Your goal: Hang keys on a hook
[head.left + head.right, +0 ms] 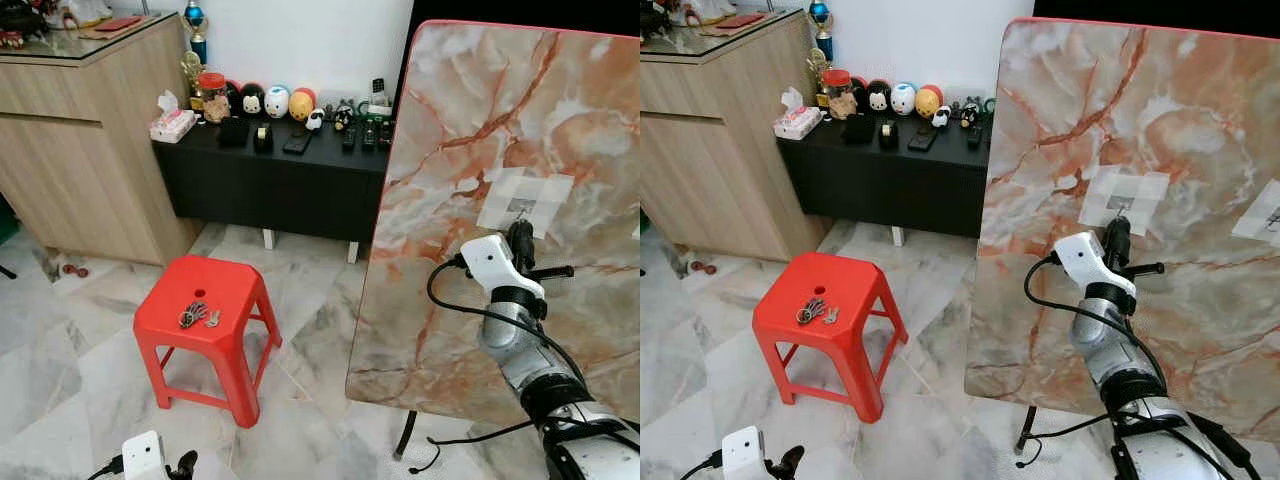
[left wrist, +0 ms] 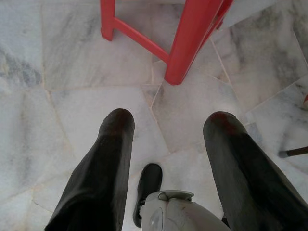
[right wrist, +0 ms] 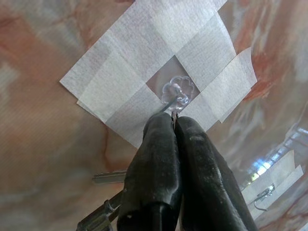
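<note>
The right pincer (image 3: 174, 120) is reaching up to the marble board (image 1: 470, 120) on the right, its fingers pressed together with the tips touching a clear hook (image 3: 177, 92) taped there; a key (image 3: 109, 177) is sticking out beside the fingers, so the pincer is pinching it. Another bunch of keys (image 1: 196, 316) is lying on the red stool (image 1: 240, 290) to the left. The left pincer (image 2: 168, 139) is hanging low over the floor (image 2: 62, 110), fingers spread, near the stool's leg.
</note>
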`<state>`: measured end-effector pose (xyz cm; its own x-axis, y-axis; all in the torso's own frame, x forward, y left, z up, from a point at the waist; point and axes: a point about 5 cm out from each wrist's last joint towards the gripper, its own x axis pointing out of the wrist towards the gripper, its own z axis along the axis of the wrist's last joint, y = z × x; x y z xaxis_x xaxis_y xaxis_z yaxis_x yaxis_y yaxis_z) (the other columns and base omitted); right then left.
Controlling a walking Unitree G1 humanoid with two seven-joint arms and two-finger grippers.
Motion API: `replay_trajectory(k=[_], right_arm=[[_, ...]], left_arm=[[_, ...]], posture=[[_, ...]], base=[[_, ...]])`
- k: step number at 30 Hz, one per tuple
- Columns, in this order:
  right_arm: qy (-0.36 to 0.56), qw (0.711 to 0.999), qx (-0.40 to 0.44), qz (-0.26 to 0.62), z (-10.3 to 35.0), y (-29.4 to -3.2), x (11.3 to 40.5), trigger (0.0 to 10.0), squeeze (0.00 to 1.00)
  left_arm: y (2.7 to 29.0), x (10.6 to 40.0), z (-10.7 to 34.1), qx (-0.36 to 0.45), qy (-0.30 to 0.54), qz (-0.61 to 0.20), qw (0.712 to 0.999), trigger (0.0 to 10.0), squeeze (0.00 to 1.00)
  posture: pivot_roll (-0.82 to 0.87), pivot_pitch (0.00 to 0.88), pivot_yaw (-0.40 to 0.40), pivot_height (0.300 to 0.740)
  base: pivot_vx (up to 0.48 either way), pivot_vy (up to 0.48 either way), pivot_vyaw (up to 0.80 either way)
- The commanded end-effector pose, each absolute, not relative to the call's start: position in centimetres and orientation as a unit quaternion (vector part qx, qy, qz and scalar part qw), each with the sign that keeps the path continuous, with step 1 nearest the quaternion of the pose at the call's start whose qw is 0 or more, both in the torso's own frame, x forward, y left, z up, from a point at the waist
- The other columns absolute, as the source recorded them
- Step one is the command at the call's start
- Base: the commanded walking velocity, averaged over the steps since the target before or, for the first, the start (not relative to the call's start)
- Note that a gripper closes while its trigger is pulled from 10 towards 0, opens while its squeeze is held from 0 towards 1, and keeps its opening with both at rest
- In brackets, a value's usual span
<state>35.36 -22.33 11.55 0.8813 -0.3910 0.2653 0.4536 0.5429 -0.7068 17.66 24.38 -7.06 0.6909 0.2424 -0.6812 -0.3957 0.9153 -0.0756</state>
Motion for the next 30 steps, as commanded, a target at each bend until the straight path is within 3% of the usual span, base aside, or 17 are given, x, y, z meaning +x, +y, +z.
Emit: replay_trajectory(k=[1,30], right_arm=[[-0.040,0.876,-0.415,-0.244,12.40,-22.61,35.86,10.0,0.00],[-0.022,0.872,-0.443,-0.205,11.87,-21.67,36.18,10.0,0.00]], left_arm=[[24.29,17.76,-7.07,-0.116,0.353,0.180,0.911,10.0,0.00],[24.13,17.85,-7.07,-0.118,0.351,0.182,0.911,10.0,0.00]], posture=[[0.11,0.000,-0.049,0.740],[0.11,0.000,-0.052,0.740]], base=[[0.000,0.000,0.00],[0.000,0.000,0.00]])
